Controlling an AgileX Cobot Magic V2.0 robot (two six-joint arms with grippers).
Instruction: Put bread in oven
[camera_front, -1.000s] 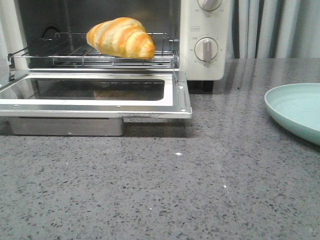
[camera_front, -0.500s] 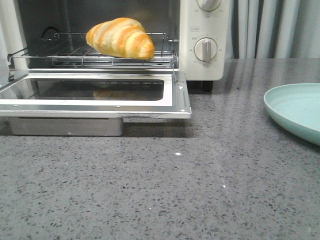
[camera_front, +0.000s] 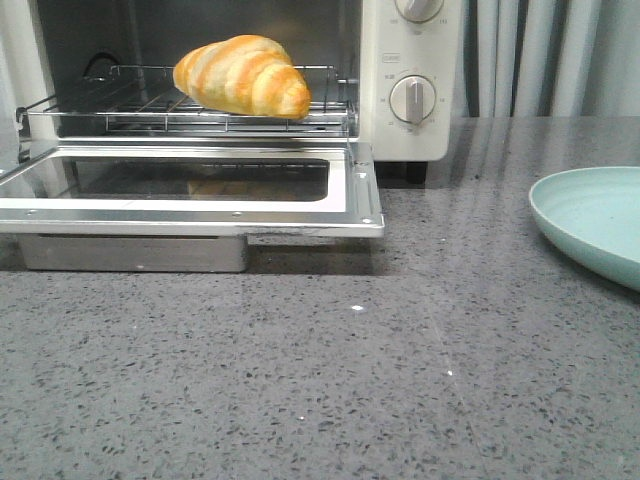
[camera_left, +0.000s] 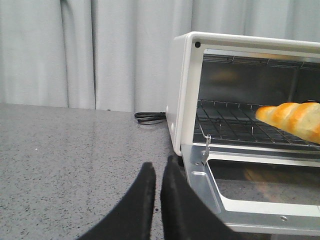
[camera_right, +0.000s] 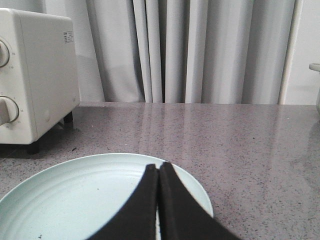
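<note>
- So the bread (camera_front: 242, 75) sits on the wire rack (camera_front: 120, 105) inside the oven (camera_front: 410, 80), tapered end pointing right, nothing gripping it.
- Drop-down door (camera_front: 190, 190) is wide open and lying flat, so I'd say the placing part is done and closing up is the only thing that might be left.
- Left gripper (camera_left: 156, 172) hangs just off the oven's left side, low over the surface (camera_front: 330, 380), fingers almost pressed together with only a thin slit between them, holding nothing.
- Right gripper (camera_right: 158, 172) hovers over the pale green plate (camera_right: 75, 200) on the right, fingers pressed together, also empty.
- If the door does get shut, my take: come in under its near edge from the left and lift it evenly, slowly, so the rack doesn't jolt and roll the bread off.
- Count: one bread, one oven, one plate, two dials (camera_front: 412, 98) showing on the oven front, two grippers.
</note>
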